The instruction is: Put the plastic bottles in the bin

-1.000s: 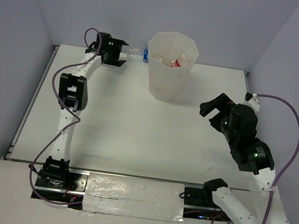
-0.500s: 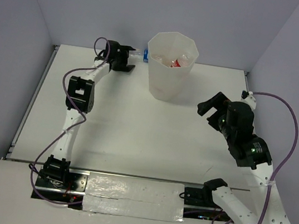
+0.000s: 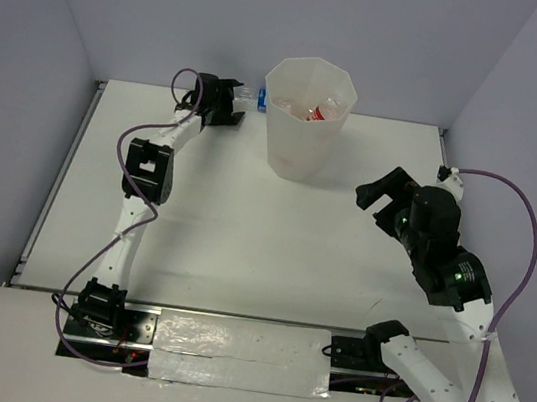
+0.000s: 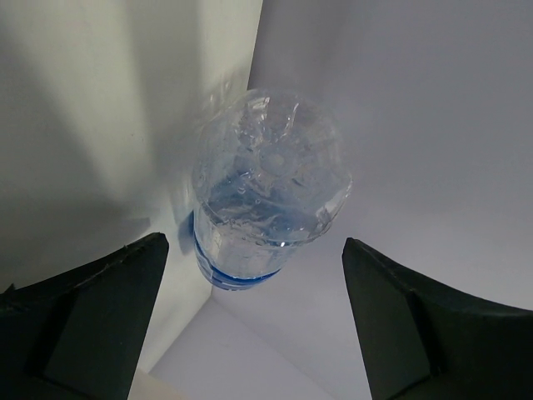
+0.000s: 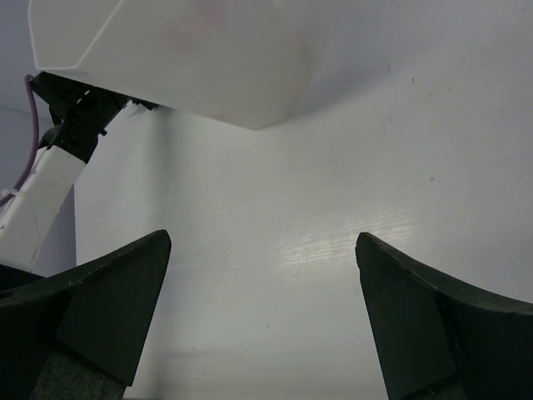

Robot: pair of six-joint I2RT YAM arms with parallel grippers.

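Note:
The white faceted bin [image 3: 306,126] stands at the back middle of the table and holds bottles, one with a red label [image 3: 314,113]. A clear bottle with a blue label [image 3: 255,96] lies at the back wall, left of the bin. In the left wrist view the blue-label bottle [image 4: 265,200] shows base-on, just ahead of the open fingers. My left gripper [image 3: 239,103] is open, right beside it, not touching. My right gripper [image 3: 375,199] is open and empty, right of the bin. The bin's lower wall shows in the right wrist view [image 5: 191,58].
The back wall [image 3: 275,20] runs right behind the bottle and bin. Side walls close in left and right. A taped strip [image 3: 241,354] lies at the near edge between the arm bases.
My left gripper has moved right along the back wall toward the blue-label bottle and now sits at it. The right arm shifted only slightly.

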